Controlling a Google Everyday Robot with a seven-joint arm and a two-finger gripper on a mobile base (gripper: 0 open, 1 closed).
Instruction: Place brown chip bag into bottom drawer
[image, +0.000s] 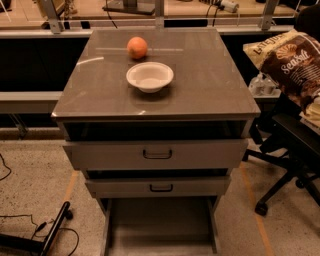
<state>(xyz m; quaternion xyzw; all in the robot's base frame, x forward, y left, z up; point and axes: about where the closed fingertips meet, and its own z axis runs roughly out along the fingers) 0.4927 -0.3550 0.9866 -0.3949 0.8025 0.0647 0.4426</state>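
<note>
The brown chip bag (289, 64) hangs in the air to the right of the cabinet, about level with its top and tilted, with white lettering facing me. My gripper (313, 108) shows only as a pale part at the right edge, just below the bag, and is shut on it. The bottom drawer (160, 224) is pulled out at the foot of the cabinet. It is a wide, shallow grey tray with nothing in it, well below and left of the bag.
An orange (137, 47) and a white bowl (149, 76) sit on the cabinet top (210, 90). Two grey drawers with black handles (157, 154) stand slightly out. A black office chair (292, 145) is at the right, under the bag. A black pole (52, 232) lies on the floor at the left.
</note>
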